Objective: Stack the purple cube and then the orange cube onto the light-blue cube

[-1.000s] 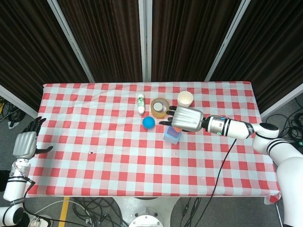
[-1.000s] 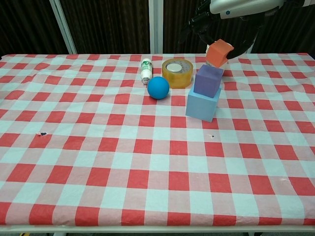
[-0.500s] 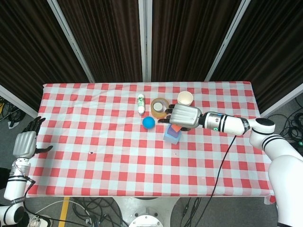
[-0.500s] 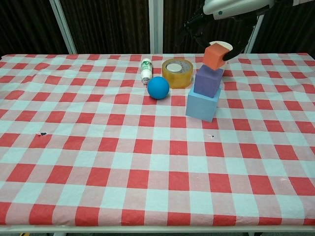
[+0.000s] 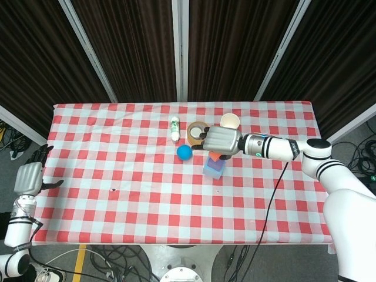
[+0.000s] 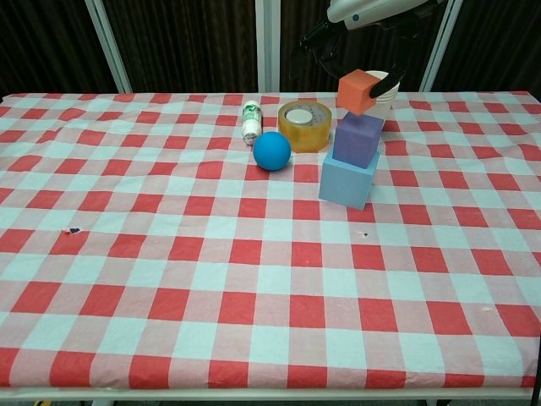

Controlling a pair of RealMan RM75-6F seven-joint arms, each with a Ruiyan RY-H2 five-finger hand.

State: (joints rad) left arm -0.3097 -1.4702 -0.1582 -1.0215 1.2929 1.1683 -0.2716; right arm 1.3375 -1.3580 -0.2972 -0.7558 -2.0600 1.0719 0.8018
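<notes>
Orange cube [image 6: 357, 90] held in right hand [image 5: 221, 141], fingers closed around it from above; now sits further left than half a second ago, tilted, with its lower edge at or just above the top of purple cube [image 6: 357, 139] — contact not resolvable from chest view. One second ago carried off to the right of the stack; since then brought over the purple cube's upper face, though offset toward its left side. Purple cube resting on light-blue cube [image 6: 347, 179], slightly skewed, unchanged across the three moments. First stacking step therefore done; second in its final approach, with release not yet made. Likely need: levelling and centring before letting go, since a tilted, off-centre drop could slide off or nudge the purple cube. Left hand [image 5: 28, 176] at table's near-left edge, fingers spread, holding nothing, shifted slightly left. Blue ball [image 6: 272, 150], tape roll [image 6: 303, 124], small bottle [image 6: 251, 120] and paper cup [image 5: 230, 121] near the stack, undisturbed.
</notes>
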